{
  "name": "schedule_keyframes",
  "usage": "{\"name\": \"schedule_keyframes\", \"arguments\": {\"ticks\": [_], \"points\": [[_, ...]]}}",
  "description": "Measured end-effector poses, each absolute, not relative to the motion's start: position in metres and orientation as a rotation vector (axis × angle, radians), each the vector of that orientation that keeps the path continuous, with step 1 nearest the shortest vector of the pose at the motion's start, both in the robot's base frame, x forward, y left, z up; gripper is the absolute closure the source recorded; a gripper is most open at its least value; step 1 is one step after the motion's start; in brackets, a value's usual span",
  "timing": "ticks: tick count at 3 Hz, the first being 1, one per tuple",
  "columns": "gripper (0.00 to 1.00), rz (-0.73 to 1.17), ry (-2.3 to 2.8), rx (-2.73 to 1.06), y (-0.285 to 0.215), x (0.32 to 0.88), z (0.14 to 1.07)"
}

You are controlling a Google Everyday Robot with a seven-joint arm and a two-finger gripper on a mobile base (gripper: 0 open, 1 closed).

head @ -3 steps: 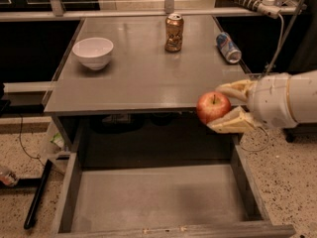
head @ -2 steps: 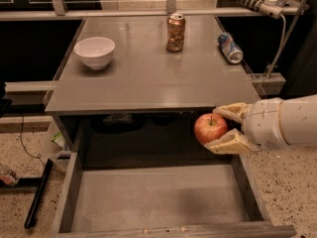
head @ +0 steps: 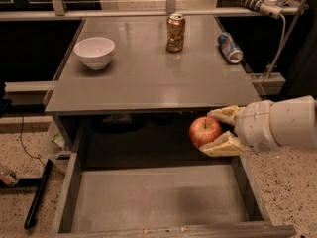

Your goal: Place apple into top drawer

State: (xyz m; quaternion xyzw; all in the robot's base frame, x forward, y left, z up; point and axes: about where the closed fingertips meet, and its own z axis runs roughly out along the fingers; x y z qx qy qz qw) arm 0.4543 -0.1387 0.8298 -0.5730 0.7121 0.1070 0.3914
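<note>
View: camera view, the only one we've got, looking down over the table and the pulled-out drawer.
Gripper: the gripper point(head: 209, 133) comes in from the right on its fat white arm, just below the table's front edge, over the right rear part of the drawer. Its two tan fingers are pinching the fruit, one above and one below.
Apple: the apple point(head: 204, 131) sits firmly between those fingers with its stem up. It is in the air and touching nothing but the gripper.
Just changed: a second ago the apple hung level with the tabletop's front lip. It has since dropped below that lip and slid a touch to the left. It now shows against the dark recess under the table, and the grip looks the same throughout.
Top drawer: the top drawer point(head: 153, 197) stands wide open with its grey floor showing and its worn front edge nearest the camera.
Tabletop: the tabletop point(head: 148, 83) carries the white bowl point(head: 94, 52), the upright can point(head: 176, 32) and the fallen can point(head: 230, 47). None of the three has moved.
What it means: carrying looks nearly done. The apple is past the table edge and inside the drawer's outline, so lowering and letting go is what remains.
Still to do: there is still a clear gap between the apple and the drawer floor.
Watch for: a round apple let go from this height could roll toward a wall, so a lower release would be safer.
</note>
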Motion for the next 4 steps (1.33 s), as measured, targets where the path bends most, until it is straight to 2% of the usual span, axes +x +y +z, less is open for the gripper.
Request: {"name": "schedule_keyframes", "arguments": {"ticks": [2, 4], "points": [[1.00, 0.473, 1.861, -1.478, -0.077, 0.445, 0.731], [1.00, 0.570, 1.862, -1.453, -0.037, 0.445, 0.657]]}}
